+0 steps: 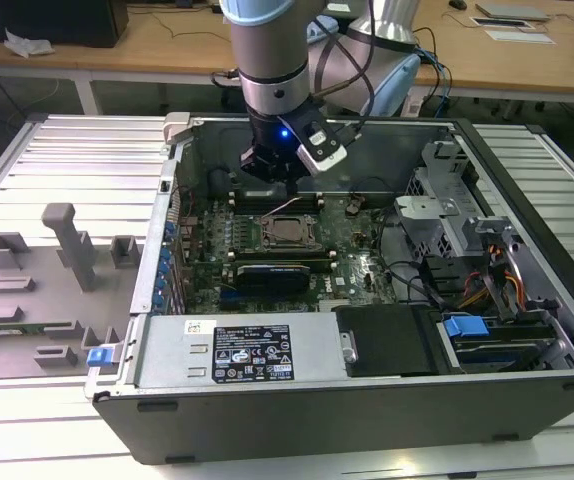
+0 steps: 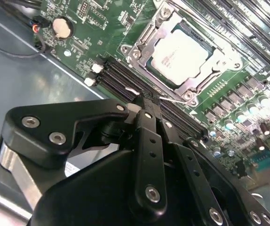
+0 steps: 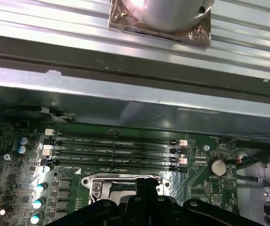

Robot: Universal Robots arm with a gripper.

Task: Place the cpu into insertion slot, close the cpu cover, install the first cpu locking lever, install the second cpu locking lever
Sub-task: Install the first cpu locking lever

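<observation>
We see the cpu (image 2: 179, 54) seated in the insertion slot (image 2: 167, 79), with the cpu cover (image 2: 142, 52) lying flat around it. Our gripper (image 2: 143, 101) hangs just beside the slot, over the black memory slots (image 2: 118, 77). Its fingers are drawn together, tips next to a thin wire lever (image 2: 175, 99).

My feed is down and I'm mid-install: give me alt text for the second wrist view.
The cpu sits in the insertion slot with the cpu cover lying flat around it on the green motherboard. In the foreground the black gripper, fingers closed together, has its tips at a thin wire lever beside the black memory slots.
</observation>
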